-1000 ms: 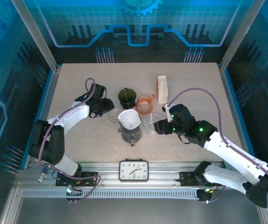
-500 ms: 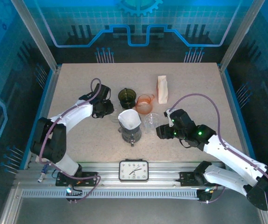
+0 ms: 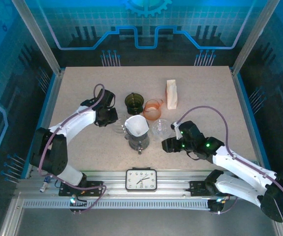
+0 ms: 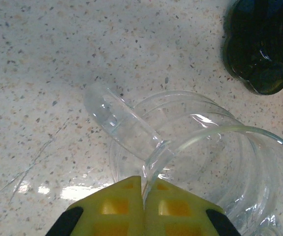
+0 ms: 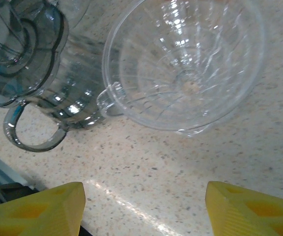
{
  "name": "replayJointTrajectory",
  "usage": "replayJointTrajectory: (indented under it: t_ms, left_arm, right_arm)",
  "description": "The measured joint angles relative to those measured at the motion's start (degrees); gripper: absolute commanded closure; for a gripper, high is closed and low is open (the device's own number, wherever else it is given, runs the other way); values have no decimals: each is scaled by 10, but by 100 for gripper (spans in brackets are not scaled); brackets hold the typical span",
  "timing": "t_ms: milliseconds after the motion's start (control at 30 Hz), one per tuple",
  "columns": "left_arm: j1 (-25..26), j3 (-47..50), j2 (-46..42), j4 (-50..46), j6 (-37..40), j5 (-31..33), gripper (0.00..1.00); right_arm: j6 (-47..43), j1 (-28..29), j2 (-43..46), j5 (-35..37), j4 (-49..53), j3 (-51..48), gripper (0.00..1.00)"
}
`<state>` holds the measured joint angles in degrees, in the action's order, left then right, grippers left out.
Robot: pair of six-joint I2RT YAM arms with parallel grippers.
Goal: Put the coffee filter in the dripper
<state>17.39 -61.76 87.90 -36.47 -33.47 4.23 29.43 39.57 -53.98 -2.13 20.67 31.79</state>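
Clock (image 3: 141, 179) sits at the near table (image 3: 205, 83) edge, behind both grippers.

Right gripper (image 3: 165, 144): low over the table, fingers (image 5: 33, 209) spread wide apart, nothing between them. In the wrist view, bare tabletop lies between the tips. Clear dripper (image 5: 185, 64) is just ahead of them, mouth toward the camera, not touching either finger. Grey dripper (image 5: 38, 73) is ahead and off toward its left finger, touching or nearly touching the clear one, with its loop handle pointing back at the gripper.

Coffee filter (image 3: 137, 125): white cone, open end up, seated in the top of the grey dripper. It is between the two grippers, nearer the left one's fingertips, and neither gripper is touching it.

Left gripper (image 4: 142, 206): pads pressed together. The rim of the glass dripper (image 4: 205, 132) runs straight into the seam between them, so it reads as pinched on that rim. The glass handle sticks out ahead and to the left of the pads. The glass dripper rests on the table.

Green dripper (image 3: 134, 102) is beyond the left gripper's tips, to their right, apart from the glass one. Orange cup (image 3: 153, 109) is just beside the green dripper, far side of the filter. White bag (image 3: 172, 93) is farthest out, beyond the right gripper and well apart from it.
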Motion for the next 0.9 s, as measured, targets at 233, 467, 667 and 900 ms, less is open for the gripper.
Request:
replayJointTrajectory:
  t_ms: [233,467,667,900]
  left_arm:
    - [-4,20,-73,-30,0,-6,100]
    - [-4,47,-130,-66,0,-11,100]
    - [-4,65,-169,-83,0,-12,100]
    - [-10,84,-200,-103,0,-12,100]
  right_arm:
    - [28,13,-24,-41,-94,-61,38]
    - [53,56,-67,-41,-203,-105,41]
    - [69,100,-127,-13,-293,-109,44]
    - [79,122,-201,16,-385,-109,47]
